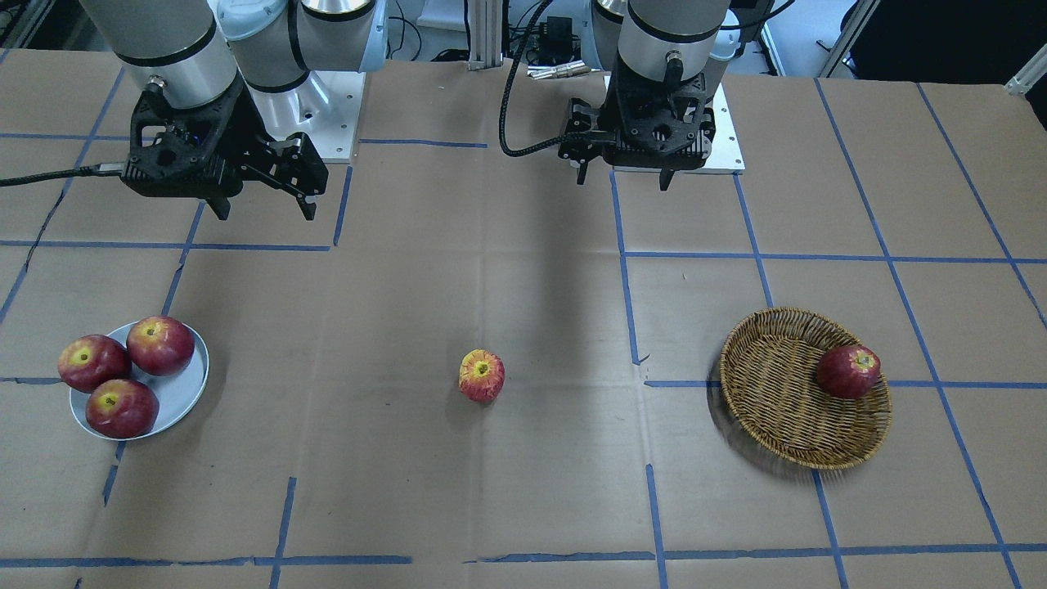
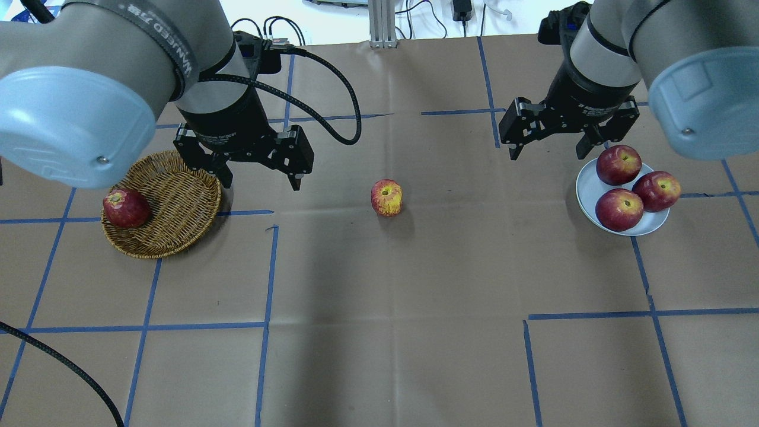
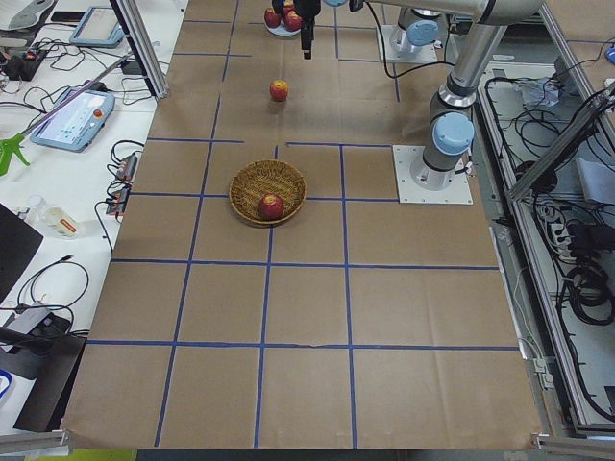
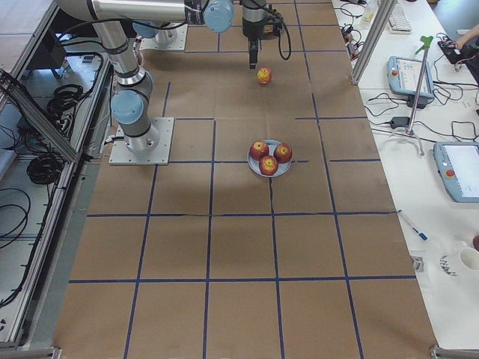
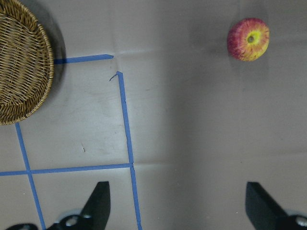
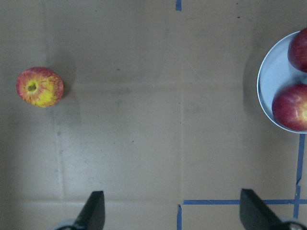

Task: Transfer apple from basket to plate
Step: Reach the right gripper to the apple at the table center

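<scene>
Left gripper [image 2: 261, 178]: apart, empty.
Right gripper [image 2: 546, 151]: apart, empty.
Apple [image 2: 386, 197]: looks firm, smooth, might roll; pinch across its middle.

Brown taped table [image 2: 385, 326] carries three things — basket [image 2: 172, 196], apple [image 2: 386, 197], plate [image 2: 587, 187].

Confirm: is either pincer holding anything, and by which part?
Nothing is held. The left pincer and the right pincer are both open and empty. The apple sits on the table, apart from both.
</scene>
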Motion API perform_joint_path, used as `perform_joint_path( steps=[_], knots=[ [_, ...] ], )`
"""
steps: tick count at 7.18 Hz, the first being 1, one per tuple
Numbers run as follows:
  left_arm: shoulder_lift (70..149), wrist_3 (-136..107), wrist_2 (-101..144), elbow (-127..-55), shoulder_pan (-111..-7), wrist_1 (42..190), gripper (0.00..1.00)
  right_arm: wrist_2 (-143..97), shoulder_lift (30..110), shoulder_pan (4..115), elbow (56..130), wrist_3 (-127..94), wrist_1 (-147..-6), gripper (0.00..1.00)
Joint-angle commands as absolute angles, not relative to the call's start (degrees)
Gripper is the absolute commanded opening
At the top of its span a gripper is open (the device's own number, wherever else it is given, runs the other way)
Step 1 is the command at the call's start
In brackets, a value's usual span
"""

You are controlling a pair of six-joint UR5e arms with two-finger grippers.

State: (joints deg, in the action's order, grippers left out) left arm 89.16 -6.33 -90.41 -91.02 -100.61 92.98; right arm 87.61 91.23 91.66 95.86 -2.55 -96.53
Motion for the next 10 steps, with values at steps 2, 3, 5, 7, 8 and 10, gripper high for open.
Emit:
perform_joint_path(
  steps=[2,3,5,7,8,10],
  knots=[
    [87.0,-6.4,-90.4,-91.8,-100.3,92.5,0.99,88.4,81.9,101.4,95.7,-10.3,-109.9,1.0],
    [87.0,-6.4,-90.4,-91.8,-100.0,92.5,0.99,88.5,78.4,103.5,95.7,-13.4,-114.1,1.0],
    [87.0,-6.1,-90.4,-92.5,-98.7,92.6,0.99,88.6,71.8,106.9,95.7,-18.3,-122.0,1.0],
    [87.0,-6.0,-90.4,-93.0,-98.6,92.4,0.99,90.6,66.0,110.1,95.8,-20.7,-129.1,1.0],
    [87.0,-6.0,-90.4,-93.0,-98.3,92.5,0.99,90.8,63.5,111.3,95.8,-20.9,-131.9,1.0],
    [87.2,-6.0,-90.3,-93.0,-98.2,92.4,0.99,90.9,59.7,112.7,95.8,-22.1,-136.6,1.0]
  ],
)
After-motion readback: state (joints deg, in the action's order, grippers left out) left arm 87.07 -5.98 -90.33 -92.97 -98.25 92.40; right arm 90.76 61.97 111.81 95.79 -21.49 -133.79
